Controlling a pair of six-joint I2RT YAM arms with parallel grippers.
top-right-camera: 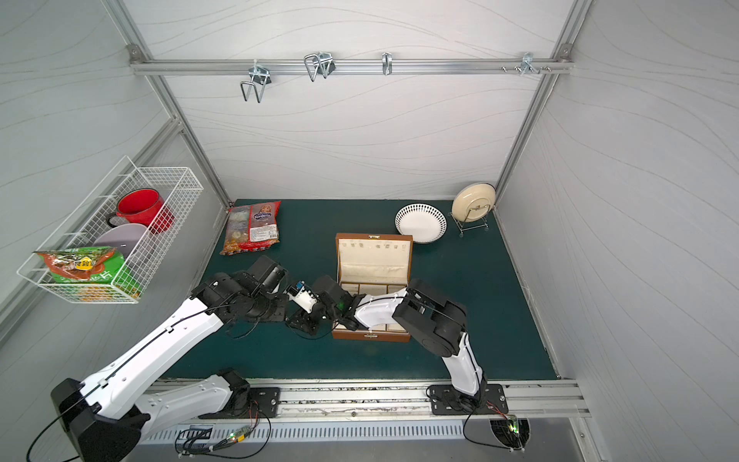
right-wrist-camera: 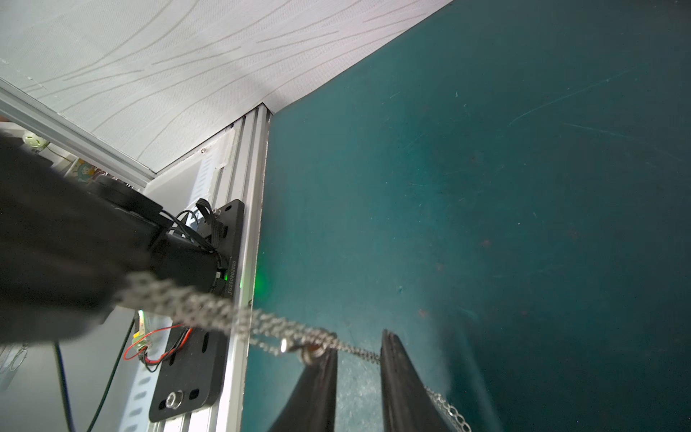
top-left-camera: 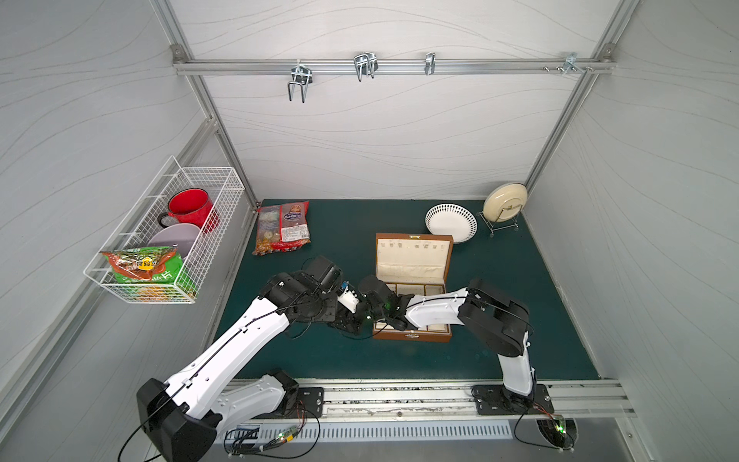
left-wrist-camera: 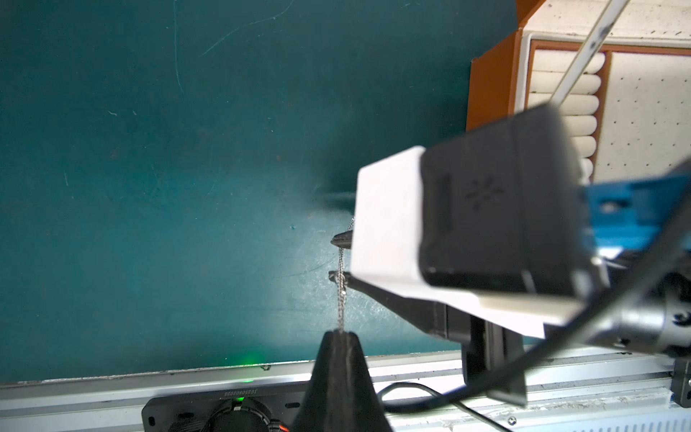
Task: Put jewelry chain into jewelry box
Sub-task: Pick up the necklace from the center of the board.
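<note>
Two arms met low over the green mat (top-left-camera: 500,320), just left of the open jewelry box (top-left-camera: 414,276) | left gripper (left-wrist-camera: 342,334) pinched tight on the jewelry chain (left-wrist-camera: 341,295) | right gripper (right-wrist-camera: 359,346) parted, the taut chain threaded across its fingertips | bare mat lay in front.

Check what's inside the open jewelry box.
Jewelry box: cream ring rolls, dotted panel, empty compartments. No jewelry chain visible inside; the right arm covers the middle.
</note>
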